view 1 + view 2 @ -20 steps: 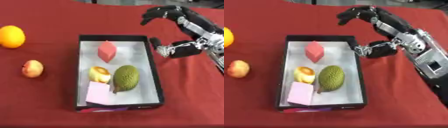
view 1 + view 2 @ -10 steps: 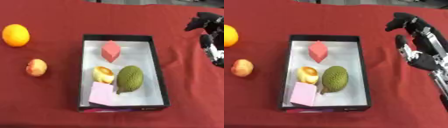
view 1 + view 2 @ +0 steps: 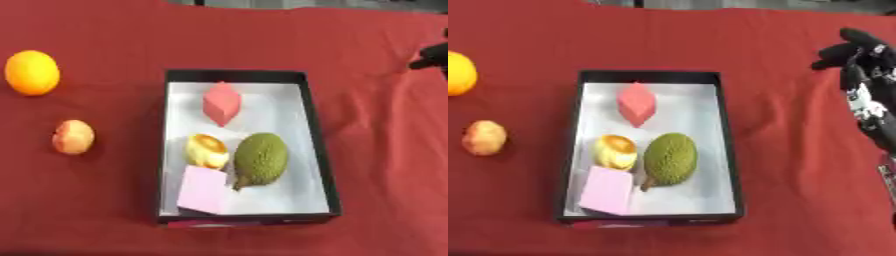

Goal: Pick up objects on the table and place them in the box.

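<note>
Your box (image 3: 317, 150) sits mid-frame on the red tabletop (image 3: 105, 210), holding a pink block (image 3: 204, 189), green fruit (image 3: 260, 159), yellow fruit (image 3: 207, 150) and red piece (image 3: 221, 102). An orange (image 3: 32, 72) and peach (image 3: 73, 136) wait at left. Your right hand (image 3: 857, 60) hangs empty at the right edge, fingers mostly open.

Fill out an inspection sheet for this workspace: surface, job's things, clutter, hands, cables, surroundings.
Surface: table under a red cloth, lightly creased.
Job's things: black box with a white floor, holding a red block, a yellow-orange fruit, a green bumpy fruit and a pink block. Outside it to the left: an orange and a small peach-coloured fruit.
Clutter: nothing seen.
Hands: right hand at the right edge, holding nothing, clear of the box; left hand not in view.
Cables: nothing seen.
Surroundings: dark strip beyond the far table edge.
</note>
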### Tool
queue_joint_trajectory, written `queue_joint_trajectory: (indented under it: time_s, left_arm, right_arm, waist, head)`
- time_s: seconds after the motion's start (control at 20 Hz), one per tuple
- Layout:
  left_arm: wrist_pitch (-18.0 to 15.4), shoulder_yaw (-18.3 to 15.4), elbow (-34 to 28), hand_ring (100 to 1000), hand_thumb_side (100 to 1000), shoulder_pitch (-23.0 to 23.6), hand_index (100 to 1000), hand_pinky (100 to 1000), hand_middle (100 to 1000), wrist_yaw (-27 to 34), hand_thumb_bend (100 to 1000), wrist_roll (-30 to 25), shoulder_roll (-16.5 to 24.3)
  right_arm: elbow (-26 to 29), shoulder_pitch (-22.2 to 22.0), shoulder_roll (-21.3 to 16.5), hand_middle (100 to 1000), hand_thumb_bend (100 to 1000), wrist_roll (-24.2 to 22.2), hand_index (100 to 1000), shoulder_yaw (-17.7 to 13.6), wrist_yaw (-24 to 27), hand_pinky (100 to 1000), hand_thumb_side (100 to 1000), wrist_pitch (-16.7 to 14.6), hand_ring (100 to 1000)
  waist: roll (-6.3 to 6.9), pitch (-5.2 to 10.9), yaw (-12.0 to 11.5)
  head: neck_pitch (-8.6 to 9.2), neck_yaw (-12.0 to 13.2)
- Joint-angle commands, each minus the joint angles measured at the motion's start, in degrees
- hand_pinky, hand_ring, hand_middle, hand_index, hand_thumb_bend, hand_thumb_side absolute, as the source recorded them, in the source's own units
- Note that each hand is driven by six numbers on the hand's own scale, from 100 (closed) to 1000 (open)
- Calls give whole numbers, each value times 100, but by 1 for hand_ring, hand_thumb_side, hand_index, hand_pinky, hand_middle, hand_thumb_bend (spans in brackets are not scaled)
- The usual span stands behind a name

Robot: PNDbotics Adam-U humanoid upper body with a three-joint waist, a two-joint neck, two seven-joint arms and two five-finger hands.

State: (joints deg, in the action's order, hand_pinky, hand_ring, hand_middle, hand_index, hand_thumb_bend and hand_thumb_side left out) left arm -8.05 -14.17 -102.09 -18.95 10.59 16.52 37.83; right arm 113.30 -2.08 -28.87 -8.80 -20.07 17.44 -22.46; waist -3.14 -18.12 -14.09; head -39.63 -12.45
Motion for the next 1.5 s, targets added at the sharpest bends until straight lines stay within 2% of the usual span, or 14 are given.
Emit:
queue_joint_trajectory:
  time_s: [0.05,0.3,0.4,0.55,0.7,0.85,0.9,0.95,1.1,1.3,1.35,1.4,1.45,1.5]
  left_arm:
    - [-2,156,-147,804,620,-161,809,788,731,-138,100,-371,552]
    - [138,603,59,816,628,-314,837,797,761,-329,100,-1338,1364]
    - [172,789,142,821,580,-366,846,804,761,-407,100,-1798,1688]
    - [144,1159,182,833,554,-444,851,817,777,-554,100,-2758,2136]
    - [-51,1484,162,843,530,-532,843,830,782,-826,102,-3941,2416]
    - [-354,1704,163,848,465,-657,839,837,790,-1232,261,-4947,2568]
    - [-473,1752,152,847,397,-699,834,838,787,-1405,322,-5168,2601]
    - [-590,1795,143,846,345,-735,830,838,784,-1581,357,-5339,2634]
    - [-810,1847,176,846,345,-789,830,838,784,-1876,357,-5535,2642]
    - [-896,1859,222,846,345,-802,830,838,784,-1948,357,-5549,2634]
    - [-931,1908,178,822,100,-849,791,832,754,-1982,703,-5577,2681]
    - [-992,1988,101,822,100,-908,791,832,754,-2041,703,-5635,2769]
    - [-1062,2022,25,825,100,-971,792,830,756,-2112,794,-5703,2845]
    - [-1124,2025,-35,825,100,-1020,792,830,756,-2189,794,-5758,2888]
  right_arm:
    - [129,-29,-57,676,100,-56,885,-148,148,964,534,-38,683]
    - [129,-74,11,659,100,-223,872,-190,138,963,533,223,665]
    - [129,-85,25,658,100,-250,873,-194,114,963,534,269,664]
    - [129,-81,24,656,100,-249,872,-196,116,962,534,333,661]
    - [129,-74,-4,653,100,-253,870,-184,128,961,533,358,659]
    - [129,-71,-26,652,100,-273,869,-166,110,961,532,387,658]
    - [129,-70,-29,652,100,-284,869,-162,96,961,532,398,657]
    - [129,-71,-30,651,100,-293,868,-159,77,961,531,412,656]
    - [129,-70,-29,651,100,-297,868,-155,39,961,531,438,656]
    - [129,-70,-28,651,100,-293,868,-153,28,961,531,441,656]
    - [129,-71,-45,645,100,-307,864,-137,13,960,531,463,651]
    - [129,-68,-51,645,100,-317,864,-127,-2,960,531,489,651]
    - [129,-68,-50,642,100,-324,863,-122,-14,960,531,508,648]
    - [129,-68,-48,641,100,-329,863,-119,-23,960,531,522,648]
  waist:
    - [47,73,16]
    - [90,84,34]
    - [105,86,37]
    - [123,88,56]
    - [129,86,88]
    - [133,84,111]
    - [135,83,116]
    - [138,82,119]
    - [141,81,120]
    - [142,81,119]
    - [160,78,139]
    - [162,78,144]
    - [161,79,144]
    - [160,79,141]
  head:
    - [81,-22]
    - [84,5]
    - [89,9]
    - [88,40]
    - [93,83]
    - [95,105]
    - [94,109]
    - [91,113]
    - [85,115]
    - [84,115]
    - [71,157]
    - [63,175]
    - [58,185]
    - [54,189]
